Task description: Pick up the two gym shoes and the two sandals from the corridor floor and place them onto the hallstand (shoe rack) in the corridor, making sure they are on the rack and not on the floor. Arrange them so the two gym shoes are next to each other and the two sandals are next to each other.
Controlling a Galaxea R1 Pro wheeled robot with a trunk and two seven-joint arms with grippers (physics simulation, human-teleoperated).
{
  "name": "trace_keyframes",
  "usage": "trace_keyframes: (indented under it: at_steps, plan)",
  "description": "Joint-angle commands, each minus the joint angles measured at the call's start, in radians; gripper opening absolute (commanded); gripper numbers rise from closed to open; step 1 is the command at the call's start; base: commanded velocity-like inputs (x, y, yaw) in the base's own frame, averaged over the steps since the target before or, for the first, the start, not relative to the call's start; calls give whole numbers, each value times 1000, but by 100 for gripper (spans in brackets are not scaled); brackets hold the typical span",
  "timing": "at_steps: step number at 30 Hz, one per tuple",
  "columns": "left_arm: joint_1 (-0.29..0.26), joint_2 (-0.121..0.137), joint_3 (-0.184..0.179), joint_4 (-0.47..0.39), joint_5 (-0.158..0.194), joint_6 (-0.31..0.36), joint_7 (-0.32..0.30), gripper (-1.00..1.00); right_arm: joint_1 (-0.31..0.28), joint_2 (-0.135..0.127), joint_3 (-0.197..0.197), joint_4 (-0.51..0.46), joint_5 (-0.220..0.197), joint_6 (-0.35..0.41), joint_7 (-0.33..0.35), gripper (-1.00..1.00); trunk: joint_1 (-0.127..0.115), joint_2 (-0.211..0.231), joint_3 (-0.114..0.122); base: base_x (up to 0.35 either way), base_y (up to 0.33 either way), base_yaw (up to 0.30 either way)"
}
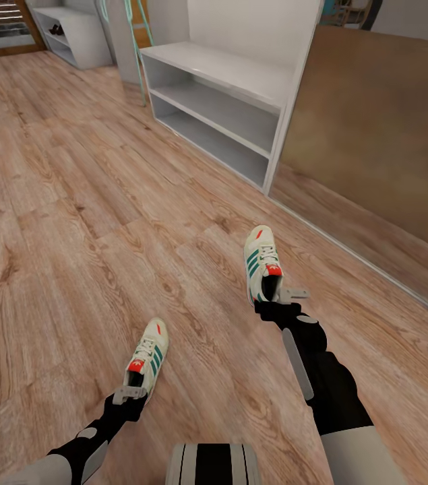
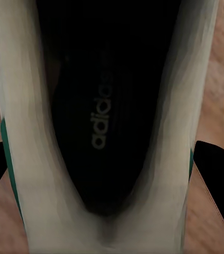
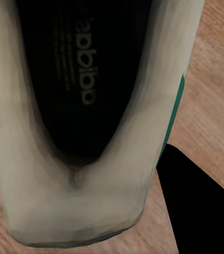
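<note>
Two cream-white gym shoes with green stripes point toward the hallstand (image 1: pixel 222 101), a pale grey-white bench with two open shelves and a tall back panel. My left gripper (image 1: pixel 131 394) is shut on the heel of the left gym shoe (image 1: pixel 148 353). In the left wrist view its black fingers (image 2: pixel 217 174) press both sides of that heel (image 2: pixel 104 222). My right gripper (image 1: pixel 282 296) is shut on the heel of the right gym shoe (image 1: pixel 262 259), and that heel (image 3: pixel 80 211) sits between the fingers (image 3: pixel 196 211). The sandals are out of view. Wood-plank corridor floor (image 1: pixel 72 222) lies all around.
A plain low white bench (image 1: pixel 72 34) stands at the far left back with small dark items on its shelf. A large brown panel with a pale frame (image 1: pixel 375 135) runs along the right, beside the hallstand. A turquoise frame (image 1: pixel 136 23) stands behind the hallstand's left end.
</note>
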Motion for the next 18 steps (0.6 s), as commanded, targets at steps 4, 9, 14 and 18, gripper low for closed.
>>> trace_keyframes:
  at_steps: [4, 9, 14, 18]
  plan:
    - [0, 0, 5, 0, -5, -3, -4, -100, 0, 0, 1, -1, -10, 3, -9, -100, -2, 1, 15, 0, 0, 0]
    - [0, 0, 7, -4, -5, -2, -4, -100, 0, 0, 1, -4, -10, 3, -9, -100, -4, 2, 34, 0, 0, 0]
    - [-2, 2, 9, -31, -4, 3, -2, -100, 0, 0, 3, -41, -8, 3, -10, -100, -6, 3, 54, 0, 0, 0]
    - [-2, 7, 9, -129, -5, 54, -1, -100, 0, -1, 3, -46, -9, 2, -10, -100, -8, 4, 69, 0, 0, 0]
